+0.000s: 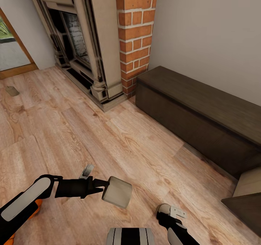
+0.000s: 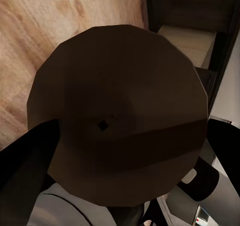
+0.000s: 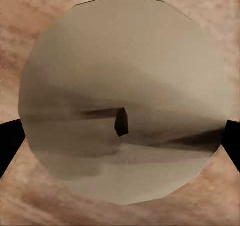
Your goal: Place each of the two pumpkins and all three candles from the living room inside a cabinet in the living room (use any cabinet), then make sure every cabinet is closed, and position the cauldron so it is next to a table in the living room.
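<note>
In the head view, the left end effector (image 1: 103, 189) reaches across the lower part of the scene and grips a short, pale beige candle (image 1: 117, 191), held just above the wooden floor (image 1: 90, 136). The left wrist view looks onto the flat round end of this candle (image 2: 120, 121), which appears dark in shadow, with a small wick mark near its middle and the dark fingers (image 2: 25, 156) closed against its sides.

The right end effector (image 1: 170, 211) sits low near the bottom edge of the head view, its light-coloured tip showing. The right wrist view looks straight onto the round end of a second pale candle (image 3: 125, 100) with a short dark wick at its centre; black fingers (image 3: 10, 141) press it from both sides, so this end effector also grips a candle, with wooden floor behind it.

A third candle (image 1: 12, 91) lies on the floor far off, near the doorway and well apart from both arms.

The cabinet (image 1: 203, 122), long, low and dark brown, stands against the wall just beside the brick column (image 1: 135, 35) of the fireplace (image 1: 78, 38). A drawer at its near right end stands open.

Something orange (image 1: 34, 210) peeks out from under the left arm, too hidden to identify
</note>
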